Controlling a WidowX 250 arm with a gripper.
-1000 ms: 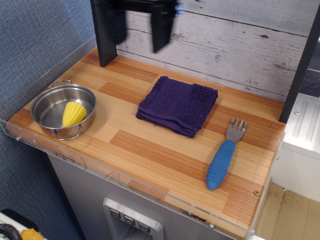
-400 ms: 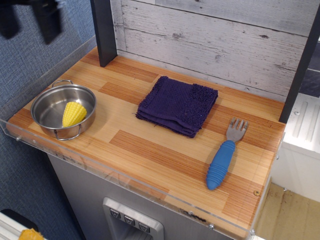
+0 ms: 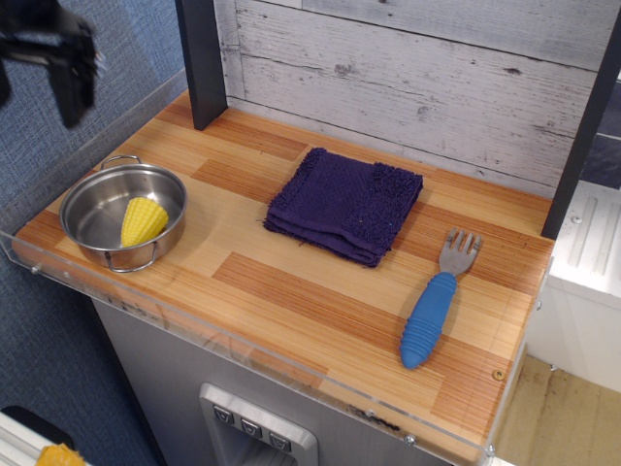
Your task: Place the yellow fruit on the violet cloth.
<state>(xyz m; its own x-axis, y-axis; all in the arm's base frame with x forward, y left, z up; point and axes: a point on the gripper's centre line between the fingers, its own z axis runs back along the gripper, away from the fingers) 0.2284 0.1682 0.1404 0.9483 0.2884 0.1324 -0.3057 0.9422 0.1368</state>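
Observation:
The yellow fruit (image 3: pixel 143 220), a small toy corn cob, lies inside a steel pan (image 3: pixel 89 199) at the front left of the wooden counter. The violet cloth (image 3: pixel 344 203), a folded dark purple towel, lies in the middle of the counter toward the back. My gripper (image 3: pixel 37 105) is black and blurred in the top left corner, high above and behind the pan, partly cut by the frame's left edge. Its two fingers hang apart with nothing between them.
A fork with a blue ridged handle (image 3: pixel 433 311) lies at the right of the counter. A dark post (image 3: pixel 202 60) stands at the back left and another (image 3: pixel 582 136) at the right edge. A clear acrylic lip (image 3: pixel 243 340) runs along the front.
My gripper has swung from above the back middle of the counter to the far top left, then come down a little. The corn, pan, cloth and fork have not moved.

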